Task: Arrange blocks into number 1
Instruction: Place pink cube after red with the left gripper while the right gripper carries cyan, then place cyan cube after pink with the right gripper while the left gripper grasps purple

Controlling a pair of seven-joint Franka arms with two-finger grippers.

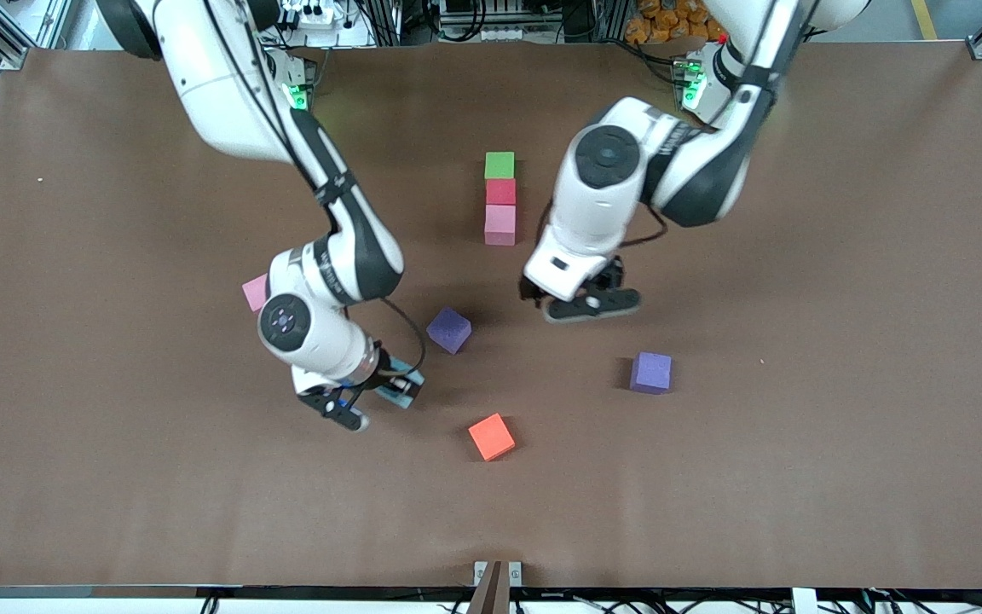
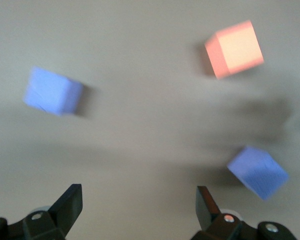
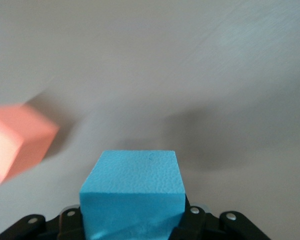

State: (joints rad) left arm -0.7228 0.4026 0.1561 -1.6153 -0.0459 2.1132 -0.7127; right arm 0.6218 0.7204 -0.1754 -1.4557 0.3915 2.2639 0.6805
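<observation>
Light blue block (image 3: 132, 192) clamped in right pincer (image 1: 372, 401).

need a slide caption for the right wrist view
Right hand shut on a light blue block above the brown table, an orange block lying nearby.

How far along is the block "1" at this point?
Done: a straight column of three touching blocks, green block, red block, pink block. In hand: the right gripper is shut on the light blue block; the left gripper hangs open and empty over bare table. Left: two purple blocks, an orange block and a second pink block lie loose.
</observation>
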